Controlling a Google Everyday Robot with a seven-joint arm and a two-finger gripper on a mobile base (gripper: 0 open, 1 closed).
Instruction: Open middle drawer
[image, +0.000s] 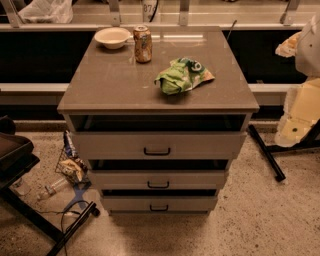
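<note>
Facing grey-beige cabinet (110, 85), we see middle drawer (200, 180) between taller top drawer (115, 146) and lowest drawer (130, 203), dark bar handle (158, 185) at centre of front. Gripper (294, 125) hangs at right edge, well apart from drawer; its state we cannot tell. Bowl (112, 37), can (142, 44), green bag (183, 75) sit on top.
</note>
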